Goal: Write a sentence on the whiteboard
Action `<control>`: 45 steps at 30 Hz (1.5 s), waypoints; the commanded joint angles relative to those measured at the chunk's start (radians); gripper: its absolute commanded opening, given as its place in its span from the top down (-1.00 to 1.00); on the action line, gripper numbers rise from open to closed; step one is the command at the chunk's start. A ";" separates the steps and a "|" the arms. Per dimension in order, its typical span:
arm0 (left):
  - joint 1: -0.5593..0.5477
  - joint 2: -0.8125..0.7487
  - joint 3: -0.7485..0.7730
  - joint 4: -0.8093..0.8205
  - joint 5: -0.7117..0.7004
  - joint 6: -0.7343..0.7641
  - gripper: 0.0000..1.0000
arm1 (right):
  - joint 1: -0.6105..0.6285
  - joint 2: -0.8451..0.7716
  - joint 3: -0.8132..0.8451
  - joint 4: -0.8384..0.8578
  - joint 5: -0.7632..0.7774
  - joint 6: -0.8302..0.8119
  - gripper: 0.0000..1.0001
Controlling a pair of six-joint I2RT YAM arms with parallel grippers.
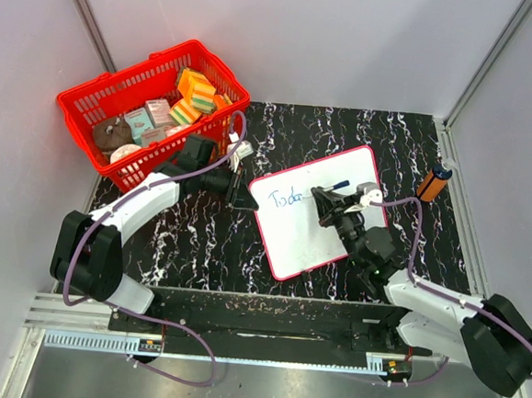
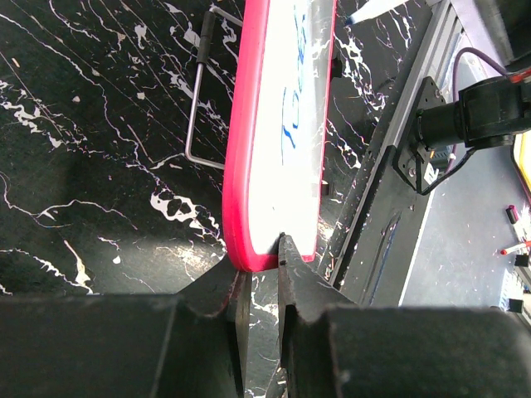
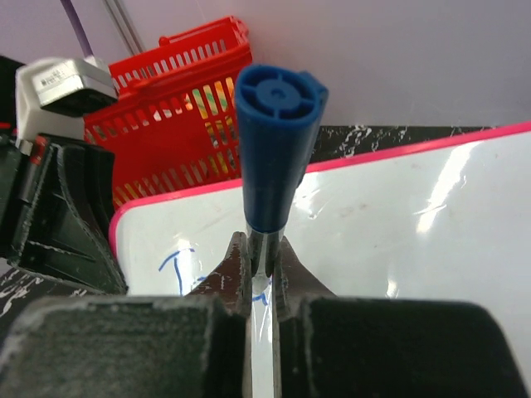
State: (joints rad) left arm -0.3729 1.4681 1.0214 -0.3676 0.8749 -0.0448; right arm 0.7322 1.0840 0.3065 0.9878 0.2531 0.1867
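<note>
- Centrally, the whiteboard (image 1: pixel 315 217) lies on the black marbled table (image 1: pixel 198 240), turned at a slant, with its right corner nearer the far side and its long edge running towards the far right.
- On it, the sentence (image 1: pixel 286 199) is only a few thin blue letters close to the left end; the rest of the white face is bare.
- Above those letters, the right gripper (image 1: pixel 326 201) is clamped narrowly on a blue marker (image 1: pixel 336 184). In the right wrist view the capped blue end (image 3: pixel 276 141) stands up out of the nearly closed fingers (image 3: pixel 236 265), and the tip is hidden below them.
- At the board's left corner, the left gripper (image 1: pixel 239 192) pinches the red-pink rim, its jaws set narrow on either side of it in the left wrist view (image 2: pixel 264 261).
- A thin wire frame (image 2: pixel 199 108) lies on the table just beside that edge.
- Further out, a red basket (image 1: pixel 153 107) of sponges and small boxes sits at the far left.
- An orange cylinder with a blue end (image 1: pixel 435 183) lies far right, well apart from the board.
</note>
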 commanded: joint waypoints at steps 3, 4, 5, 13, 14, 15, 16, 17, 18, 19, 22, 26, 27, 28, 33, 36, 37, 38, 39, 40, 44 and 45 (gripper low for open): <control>-0.070 0.031 -0.041 -0.139 -0.088 0.186 1.00 | -0.007 -0.075 0.054 -0.040 0.037 -0.049 1.00; -0.070 0.031 -0.040 -0.142 -0.088 0.186 1.00 | -0.008 -0.070 0.065 -0.046 0.041 -0.055 1.00; -0.070 0.031 -0.038 -0.143 -0.088 0.186 1.00 | -0.008 -0.056 0.069 -0.049 0.043 -0.059 1.00; -0.070 0.032 -0.040 -0.145 -0.090 0.186 1.00 | -0.036 0.013 0.082 -0.011 0.025 -0.053 1.00; -0.070 0.032 -0.038 -0.145 -0.090 0.186 1.00 | -0.037 0.017 0.085 -0.012 0.023 -0.053 1.00; -0.072 0.034 -0.038 -0.145 -0.088 0.187 1.00 | -0.040 0.019 0.088 -0.012 0.020 -0.053 1.00; -0.073 0.037 -0.038 -0.145 -0.088 0.186 1.00 | -0.043 0.020 0.094 -0.011 0.017 -0.053 1.00; -0.073 0.035 -0.038 -0.145 -0.086 0.187 1.00 | -0.045 0.027 0.098 -0.011 0.011 -0.050 1.00; -0.072 0.037 -0.038 -0.145 -0.086 0.187 1.00 | -0.045 0.028 0.100 -0.008 0.011 -0.050 1.00; -0.072 0.032 -0.038 -0.145 -0.088 0.187 1.00 | -0.045 0.033 0.105 -0.006 0.009 -0.047 1.00; -0.073 0.034 -0.038 -0.145 -0.090 0.187 1.00 | -0.045 0.047 0.106 0.003 0.006 -0.038 1.00; -0.073 0.034 -0.038 -0.145 -0.088 0.187 1.00 | -0.047 0.068 0.100 0.018 -0.003 -0.026 1.00; -0.075 0.034 -0.038 -0.145 -0.088 0.187 1.00 | -0.047 0.071 0.098 0.020 0.000 -0.023 1.00; -0.074 0.034 -0.038 -0.145 -0.088 0.187 1.00 | -0.047 0.080 0.097 0.029 0.000 -0.024 1.00; -0.074 0.032 -0.040 -0.145 -0.090 0.187 1.00 | -0.047 0.103 0.086 0.068 -0.005 -0.003 1.00; -0.075 0.032 -0.040 -0.145 -0.091 0.189 1.00 | -0.045 0.109 0.088 0.069 -0.002 -0.003 1.00; -0.075 0.031 -0.040 -0.145 -0.093 0.189 1.00 | -0.045 0.111 0.086 0.066 -0.003 -0.001 1.00; -0.075 0.031 -0.040 -0.145 -0.093 0.189 1.00 | -0.045 0.109 0.086 0.063 -0.002 -0.006 1.00; -0.075 0.032 -0.040 -0.145 -0.093 0.187 1.00 | -0.047 0.108 0.083 0.055 -0.002 -0.006 1.00; -0.075 0.032 -0.040 -0.145 -0.094 0.187 1.00 | -0.047 0.100 0.079 0.054 -0.002 -0.007 1.00; -0.075 0.029 -0.041 -0.145 -0.094 0.187 1.00 | -0.047 0.073 0.059 0.034 0.003 -0.009 1.00; -0.077 0.031 -0.040 -0.143 -0.096 0.187 1.00 | -0.045 0.067 0.049 0.026 0.005 -0.009 1.00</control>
State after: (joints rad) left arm -0.3779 1.4681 1.0222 -0.3668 0.8627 -0.0444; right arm 0.6926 1.1847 0.3717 1.0039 0.2604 0.1745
